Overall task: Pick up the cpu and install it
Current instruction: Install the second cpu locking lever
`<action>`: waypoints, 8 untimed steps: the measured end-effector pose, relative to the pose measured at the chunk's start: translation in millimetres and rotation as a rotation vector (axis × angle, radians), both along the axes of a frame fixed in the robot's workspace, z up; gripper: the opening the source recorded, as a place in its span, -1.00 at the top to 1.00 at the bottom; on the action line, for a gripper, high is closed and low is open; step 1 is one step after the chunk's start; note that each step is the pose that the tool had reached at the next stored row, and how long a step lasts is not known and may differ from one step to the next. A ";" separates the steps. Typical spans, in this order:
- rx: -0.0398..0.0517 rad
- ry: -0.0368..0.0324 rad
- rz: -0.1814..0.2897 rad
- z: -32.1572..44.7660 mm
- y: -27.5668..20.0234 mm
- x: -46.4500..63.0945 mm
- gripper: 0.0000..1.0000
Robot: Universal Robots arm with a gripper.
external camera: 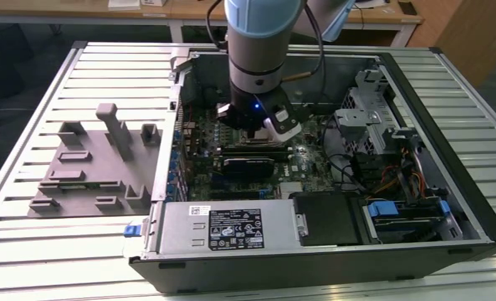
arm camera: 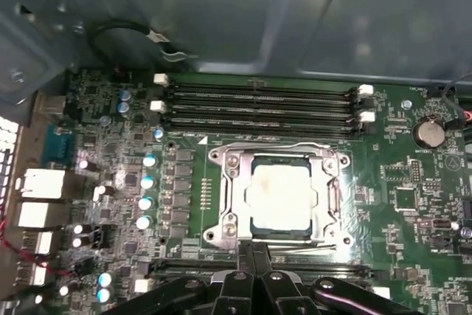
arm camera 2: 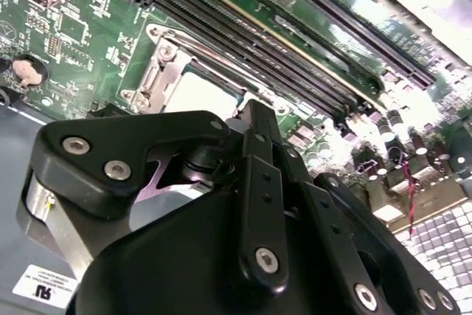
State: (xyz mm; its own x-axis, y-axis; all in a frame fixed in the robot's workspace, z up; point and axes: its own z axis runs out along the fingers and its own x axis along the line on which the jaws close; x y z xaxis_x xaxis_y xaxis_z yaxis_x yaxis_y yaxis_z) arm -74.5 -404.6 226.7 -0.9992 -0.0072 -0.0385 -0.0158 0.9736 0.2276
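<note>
The cpu (arm camera: 283,195), a pale silvery square, lies flat inside the metal-framed socket (arm camera: 223,204) on the green motherboard; the second wrist view also shows the cpu (arm camera 2: 205,92). My gripper (arm camera: 254,251) hangs just above the socket's edge, beside the cpu, shut with nothing between its fingers. Its black linkage hides part of the socket in the second wrist view, where the gripper (arm camera 2: 252,114) tip sits close over the chip's corner. In the exterior view the gripper (external camera: 261,130) reaches down into the open computer case (external camera: 180,94).
Memory slots (arm camera: 258,105) run along two opposite sides of the socket. The case holds a power supply (external camera: 231,229), a drive cage (external camera: 367,119) and loose cables (external camera: 382,175). Grey plastic blocks (external camera: 89,163) stand on the slatted table at the exterior view's left.
</note>
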 end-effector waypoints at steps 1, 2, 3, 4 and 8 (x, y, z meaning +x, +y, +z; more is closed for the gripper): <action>-0.0046 0.0000 0.000 0.0 1.6 1.0 0.79; -0.0098 0.0001 0.000 0.0 3.2 2.0 0.79; -0.0152 0.0001 0.000 0.1 4.7 3.0 0.79; -0.0210 0.0001 0.000 0.1 6.1 4.0 0.79; -0.0425 0.0001 0.000 0.0 13.0 8.1 0.79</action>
State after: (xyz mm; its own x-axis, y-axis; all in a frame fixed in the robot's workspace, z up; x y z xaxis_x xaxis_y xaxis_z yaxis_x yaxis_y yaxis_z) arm -66.5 -391.6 226.8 -0.9992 -0.0087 -0.0381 -0.0156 0.9824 0.1860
